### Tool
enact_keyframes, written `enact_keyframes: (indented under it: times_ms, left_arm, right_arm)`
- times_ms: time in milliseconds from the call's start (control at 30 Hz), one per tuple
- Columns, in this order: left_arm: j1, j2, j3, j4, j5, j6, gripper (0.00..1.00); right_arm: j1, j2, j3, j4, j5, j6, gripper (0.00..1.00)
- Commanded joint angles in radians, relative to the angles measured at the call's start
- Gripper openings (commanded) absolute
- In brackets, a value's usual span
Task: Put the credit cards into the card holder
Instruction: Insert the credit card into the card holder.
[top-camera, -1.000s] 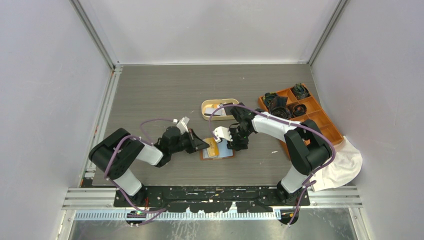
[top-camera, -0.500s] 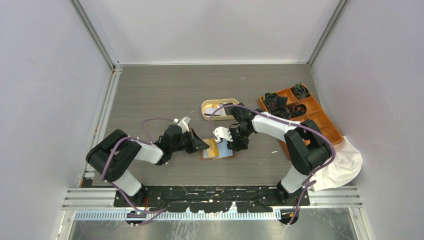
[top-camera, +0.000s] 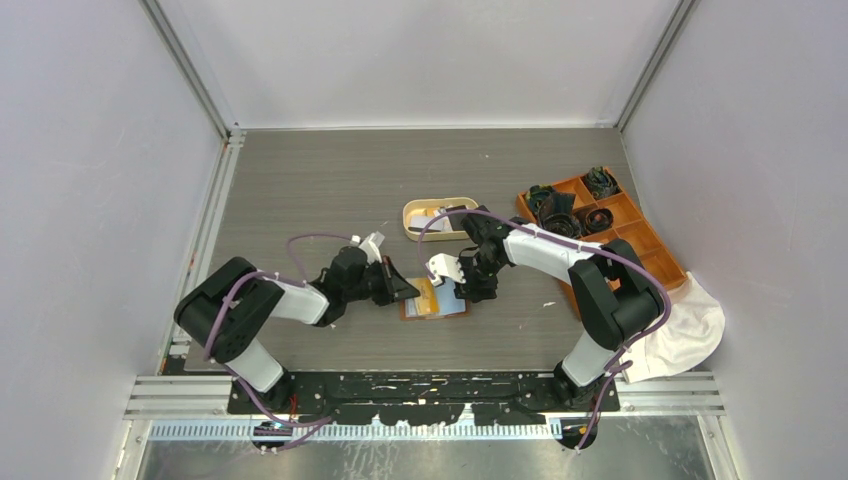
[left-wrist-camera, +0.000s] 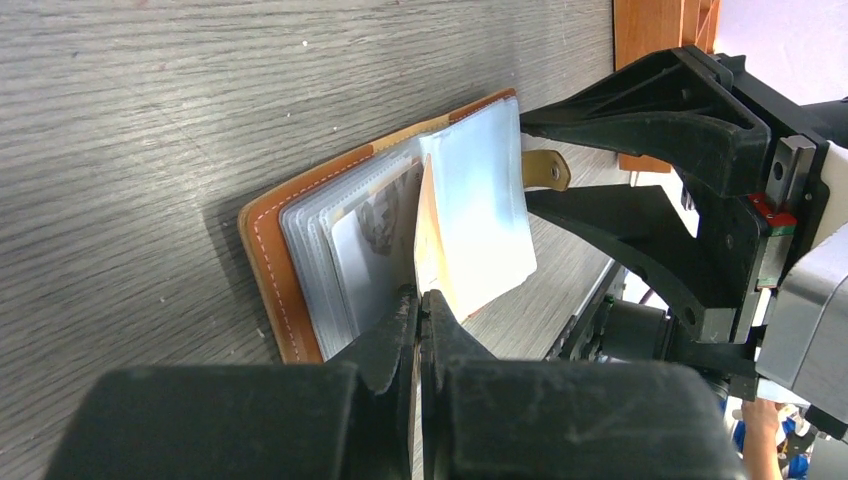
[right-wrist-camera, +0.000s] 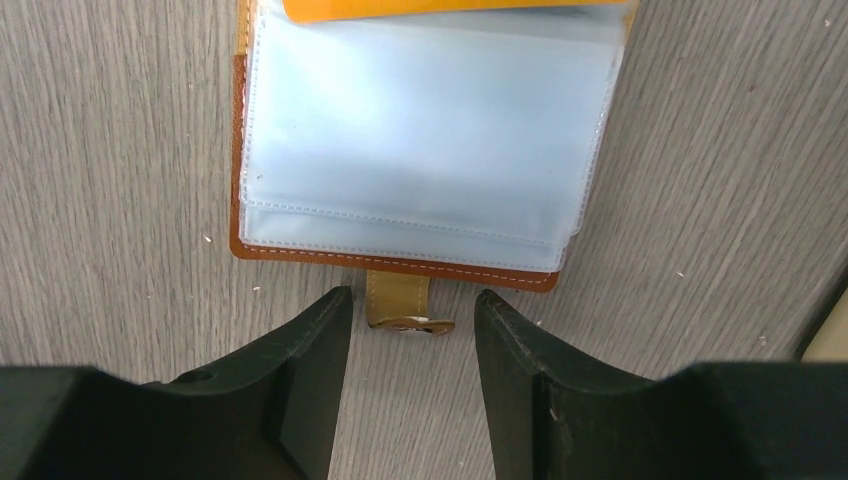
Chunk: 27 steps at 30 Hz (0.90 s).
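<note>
The brown leather card holder (top-camera: 447, 306) lies open on the table between the arms, its clear plastic sleeves (right-wrist-camera: 420, 150) fanned out. My left gripper (left-wrist-camera: 420, 300) is shut on the edge of an orange credit card (left-wrist-camera: 432, 230), which stands on edge between the sleeves. The card also shows in the right wrist view (right-wrist-camera: 450, 8) at the top. My right gripper (right-wrist-camera: 412, 300) is open, low over the table, with its fingers on either side of the holder's snap strap (right-wrist-camera: 405, 308) and not touching it. More cards lie in the cream oval tray (top-camera: 410, 222).
An orange compartmented box (top-camera: 655, 262) with dark rolled items stands at the right. A white cloth (top-camera: 690, 335) lies at the near right. The cream tray sits just behind the right gripper (top-camera: 470, 290).
My left wrist has shifted slightly, still holding the orange card in the sleeves. The right gripper stays open at the strap.
</note>
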<state>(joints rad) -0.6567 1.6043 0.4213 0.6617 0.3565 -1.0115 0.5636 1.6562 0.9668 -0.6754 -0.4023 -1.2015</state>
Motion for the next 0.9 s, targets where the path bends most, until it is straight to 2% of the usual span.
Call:
enact_keyframes:
  times_ms: [0, 633, 867]
  left_arm:
    - [-0.009, 0.02, 0.022, 0.028, 0.022, 0.022, 0.0]
    - [-0.008, 0.084, -0.01, 0.243, 0.053, -0.024, 0.0]
    - [-0.009, 0.092, -0.006, 0.234, 0.062, -0.038, 0.0]
  right_arm:
    - [0.011, 0.004, 0.032, -0.005, -0.019, -0.008, 0.53]
    - [0.014, 0.007, 0.035, -0.01, -0.019, -0.007, 0.53]
    - [0.014, 0.008, 0.038, -0.013, -0.021, -0.007, 0.52]
